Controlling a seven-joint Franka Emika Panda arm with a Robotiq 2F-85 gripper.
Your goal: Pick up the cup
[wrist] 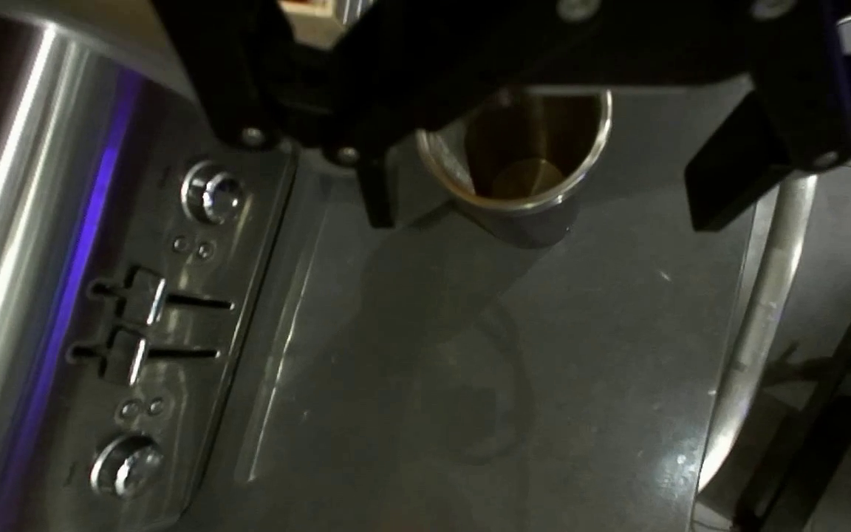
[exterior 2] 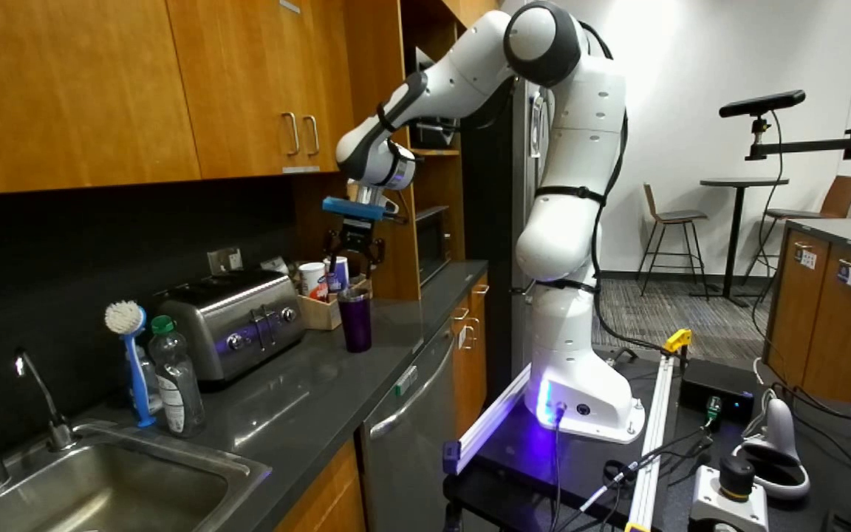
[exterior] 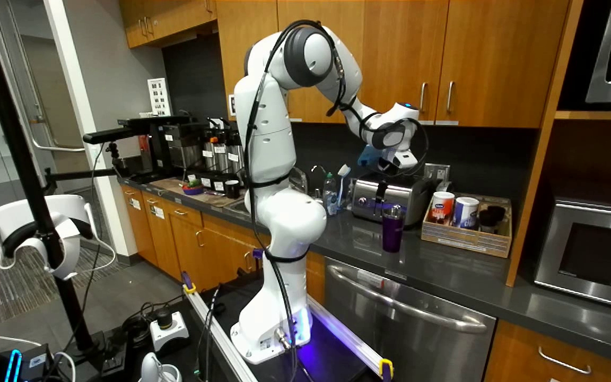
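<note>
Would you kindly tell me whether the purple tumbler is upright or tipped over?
Upright: in both exterior views the tumbler stands base-down on the counter, and the wrist view looks down into it.

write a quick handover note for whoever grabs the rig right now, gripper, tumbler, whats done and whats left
Gripper: open, holding nothing, roughly above the purple tumbler.
Tumbler: upright, open-topped, on the dark countertop near the steel toaster. Whether it holds anything, I can't tell.
Done: gripper brought over the tumbler, which shows between the fingertips in the wrist view.
Left: lower, close on the tumbler, lift. It appears nearer the toaster-side fingertip there, so a small shift before closing may help.
</note>
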